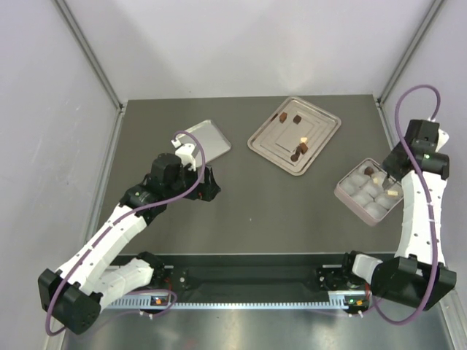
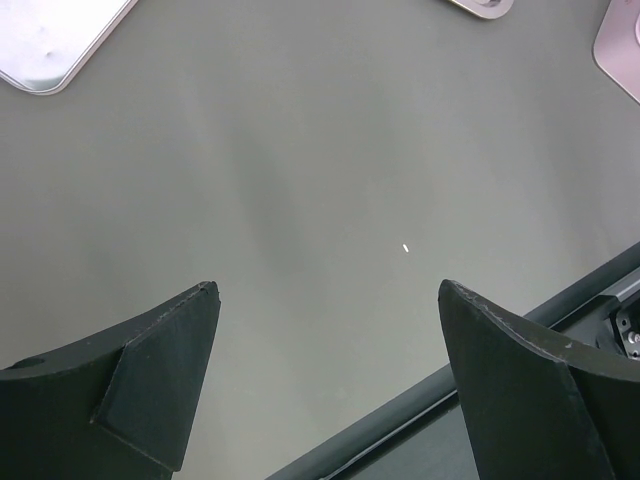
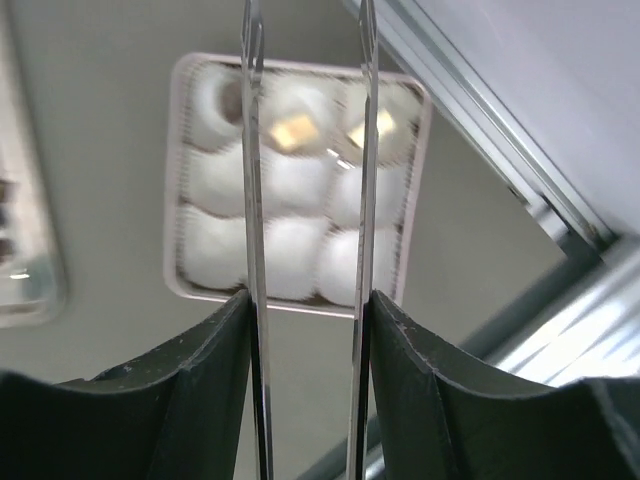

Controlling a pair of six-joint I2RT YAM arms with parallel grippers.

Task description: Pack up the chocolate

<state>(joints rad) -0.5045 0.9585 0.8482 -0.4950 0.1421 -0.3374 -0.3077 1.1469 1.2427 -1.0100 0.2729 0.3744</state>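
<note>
Grey table (image 1: 292, 211) below me, and the big silver tray (image 1: 321, 124) at centre carries several loose pieces of chocolate (image 1: 297, 119). The pink box (image 1: 340, 192) on the right has three more sitting in its white cups. My right gripper (image 3: 307, 30) hangs over that box, blades narrowly parted around nothing, while my left gripper (image 2: 328, 290) gapes wide above bare table.

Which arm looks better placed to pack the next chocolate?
Probably right: the right gripper hovers over the box, beside the tray of chocolate. The left gripper hangs open over bare table, farther from the box.
</note>
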